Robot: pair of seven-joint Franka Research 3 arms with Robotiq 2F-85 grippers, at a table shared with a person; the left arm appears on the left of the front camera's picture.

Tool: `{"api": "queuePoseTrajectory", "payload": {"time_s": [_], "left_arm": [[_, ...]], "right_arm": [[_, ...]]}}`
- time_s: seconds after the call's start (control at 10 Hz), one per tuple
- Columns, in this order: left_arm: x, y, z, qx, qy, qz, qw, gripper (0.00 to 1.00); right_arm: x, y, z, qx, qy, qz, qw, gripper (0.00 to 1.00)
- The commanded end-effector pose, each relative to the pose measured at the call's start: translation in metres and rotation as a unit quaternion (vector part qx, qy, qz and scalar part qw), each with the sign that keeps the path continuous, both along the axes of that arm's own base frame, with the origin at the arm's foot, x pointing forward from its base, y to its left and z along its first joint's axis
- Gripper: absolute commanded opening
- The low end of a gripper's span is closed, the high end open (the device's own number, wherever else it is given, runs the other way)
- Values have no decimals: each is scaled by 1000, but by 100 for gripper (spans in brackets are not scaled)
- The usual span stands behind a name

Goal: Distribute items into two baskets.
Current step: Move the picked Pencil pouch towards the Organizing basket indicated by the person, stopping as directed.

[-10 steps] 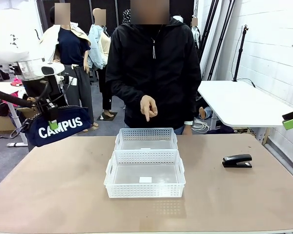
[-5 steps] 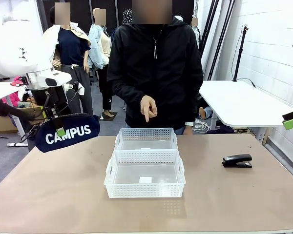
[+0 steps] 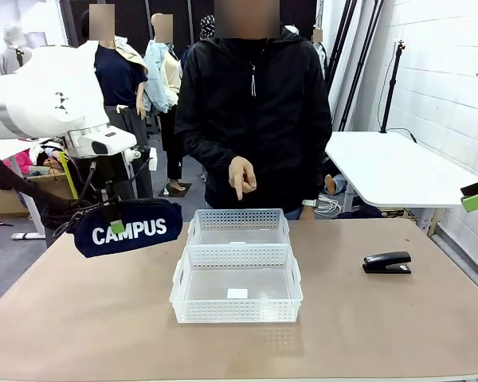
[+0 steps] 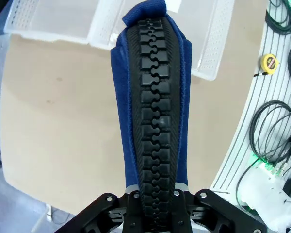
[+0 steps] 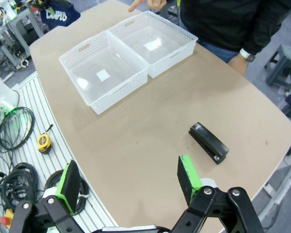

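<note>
At the left side of the surface (image 3: pixel 88 318), the left end effector (image 3: pixel 111 224) is clamped on the navy "CAMPUS" pouch (image 3: pixel 147 229), which hangs clear of the surface, just beside the near basket (image 3: pixel 237 312) and the far basket (image 3: pixel 239 216). The right end effector (image 5: pixel 130 182) stands wide and holds nothing. The black stapler (image 3: pixel 386 263) lies on the surface, right of the baskets. The person's hand (image 3: pixel 241 175) points down above the far basket.
</note>
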State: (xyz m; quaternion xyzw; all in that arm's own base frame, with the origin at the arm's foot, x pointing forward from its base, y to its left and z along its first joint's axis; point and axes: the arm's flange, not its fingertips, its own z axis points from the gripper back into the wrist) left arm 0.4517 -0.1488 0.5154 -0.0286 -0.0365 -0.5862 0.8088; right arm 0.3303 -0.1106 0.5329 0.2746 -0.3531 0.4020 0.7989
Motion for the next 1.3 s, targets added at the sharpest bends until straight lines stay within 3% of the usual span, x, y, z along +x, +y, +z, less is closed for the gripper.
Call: {"api": "queuePoseTrajectory", "payload": {"time_s": [0.0,1.2], "left_arm": [[7,-11,-2,1,-3,-38,999,0],[17,-95,-24,7,16,-190,982,0]], "right_arm": [[2,0,0,10,-7,4,1000,100],[2,0,0,10,-7,4,1000,100]]}}
